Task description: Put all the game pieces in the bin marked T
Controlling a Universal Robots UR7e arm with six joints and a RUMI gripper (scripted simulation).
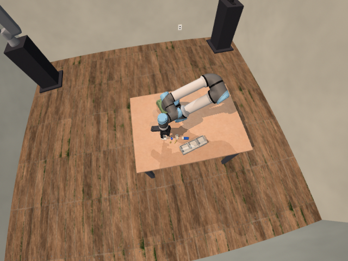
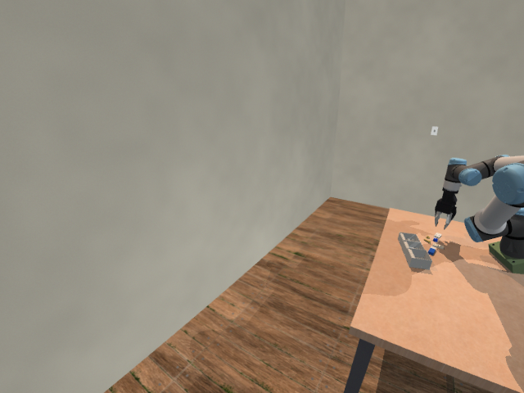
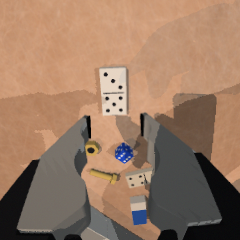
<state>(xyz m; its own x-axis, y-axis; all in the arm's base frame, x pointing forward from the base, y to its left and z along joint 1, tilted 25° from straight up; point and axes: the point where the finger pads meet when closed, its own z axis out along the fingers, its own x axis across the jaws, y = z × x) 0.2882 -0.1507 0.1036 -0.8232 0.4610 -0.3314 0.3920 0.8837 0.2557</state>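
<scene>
My gripper [image 3: 115,116] [image 1: 163,137] [image 2: 443,222] is open and empty, hanging above the table over a cluster of small pieces. In the wrist view a large white domino [image 3: 113,91] [image 2: 438,235] lies just beyond the fingertips. Between the fingers, down on the table, lie a blue die [image 3: 124,152], a small white domino [image 3: 138,178], a brass nut [image 3: 92,148], a brass bolt [image 3: 105,175] and a blue and white block [image 3: 139,209] [image 1: 185,137] [image 2: 431,250]. A grey row of three bins [image 1: 193,144] [image 2: 414,250] stands upright beside the cluster. I cannot read the bin marks.
The wooden table [image 1: 157,160] [image 2: 422,313] bears everything. The arm's green base [image 1: 159,104] [image 2: 508,259] sits at the table's back edge. Two black pillars [image 1: 224,25] [image 1: 30,63] stand on the floor far from the table.
</scene>
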